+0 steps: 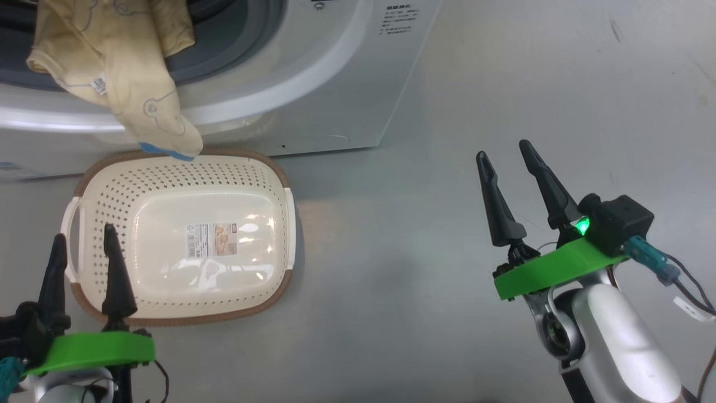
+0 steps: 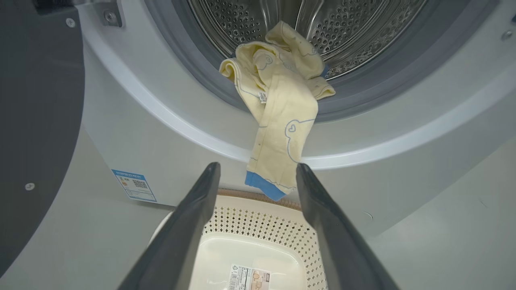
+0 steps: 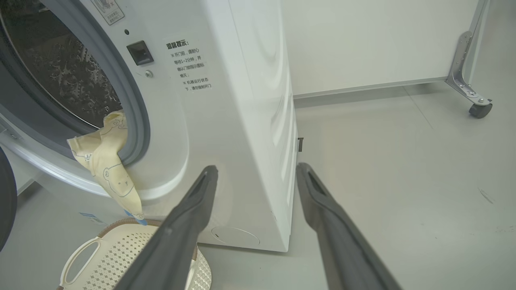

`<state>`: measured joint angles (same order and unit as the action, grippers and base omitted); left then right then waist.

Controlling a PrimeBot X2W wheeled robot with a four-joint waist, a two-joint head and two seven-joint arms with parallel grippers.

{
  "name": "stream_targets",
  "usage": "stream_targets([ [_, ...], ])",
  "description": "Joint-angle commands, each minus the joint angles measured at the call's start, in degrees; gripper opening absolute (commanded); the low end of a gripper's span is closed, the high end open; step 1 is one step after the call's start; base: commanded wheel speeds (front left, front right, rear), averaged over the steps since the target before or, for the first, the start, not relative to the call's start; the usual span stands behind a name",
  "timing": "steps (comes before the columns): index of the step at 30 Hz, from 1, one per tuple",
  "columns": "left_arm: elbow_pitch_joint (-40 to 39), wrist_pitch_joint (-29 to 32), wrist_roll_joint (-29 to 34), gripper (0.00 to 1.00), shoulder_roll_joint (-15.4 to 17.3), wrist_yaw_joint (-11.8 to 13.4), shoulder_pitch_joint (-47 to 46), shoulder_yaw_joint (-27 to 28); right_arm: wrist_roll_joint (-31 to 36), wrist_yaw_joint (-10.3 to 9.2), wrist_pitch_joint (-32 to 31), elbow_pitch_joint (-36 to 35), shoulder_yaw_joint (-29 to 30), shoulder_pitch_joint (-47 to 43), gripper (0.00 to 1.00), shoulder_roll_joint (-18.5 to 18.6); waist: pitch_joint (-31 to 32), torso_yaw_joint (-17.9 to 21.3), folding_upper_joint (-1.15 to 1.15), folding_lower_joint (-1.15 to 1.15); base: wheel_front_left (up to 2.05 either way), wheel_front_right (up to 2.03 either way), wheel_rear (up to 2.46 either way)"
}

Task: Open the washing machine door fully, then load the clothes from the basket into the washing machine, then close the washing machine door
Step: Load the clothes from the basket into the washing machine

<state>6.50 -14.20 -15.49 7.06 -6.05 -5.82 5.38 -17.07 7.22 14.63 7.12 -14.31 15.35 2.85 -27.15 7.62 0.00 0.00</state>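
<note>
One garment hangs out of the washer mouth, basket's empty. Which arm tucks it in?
Left, likely. The open left gripper points straight at the garment hanging over the washing machine rim, above the basket. The right gripper, also open, aims past the machine's side corner.

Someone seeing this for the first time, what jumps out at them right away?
A cream-yellow garment hangs out of the washing machine through its open mouth, its blue cuff dangling just above the back rim of the basket on the floor. The left gripper and right gripper, both open on bright green mounts, hover low in the head view, the left over the basket's near left corner, the right over the floor.
</note>
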Motion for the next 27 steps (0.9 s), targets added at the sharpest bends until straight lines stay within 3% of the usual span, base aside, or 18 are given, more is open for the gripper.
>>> stream_targets([
  [1, -2.1, -0.8, 0.7, 1.0, 0.4, -0.1, 0.9, 2.4, -0.3, 0.26, 0.4, -1.8, -0.8, -0.7, 1.0, 0.0, 0.1, 0.1, 0.0, 0.0, 0.0, 0.0, 0.0],
  [17, -2.2, -0.8, 2.2, 1.0, -1.0, -1.1, 0.7, 4.4, -0.3, 0.26, 0.4, -1.9, -0.8, -0.9, 1.0, 0.0, 0.4, 0.4, 0.0, 0.0, 0.0, 0.0, 0.0],
  [27, 1.9, -0.8, 1.8, 1.0, 0.5, -1.4, -6.3, 1.3, -0.9, 0.26, 0.4, -1.9, -1.8, -0.3, 1.0, 0.0, 0.3, 1.8, 0.0, 0.0, 0.0, 0.0, 0.0],
])
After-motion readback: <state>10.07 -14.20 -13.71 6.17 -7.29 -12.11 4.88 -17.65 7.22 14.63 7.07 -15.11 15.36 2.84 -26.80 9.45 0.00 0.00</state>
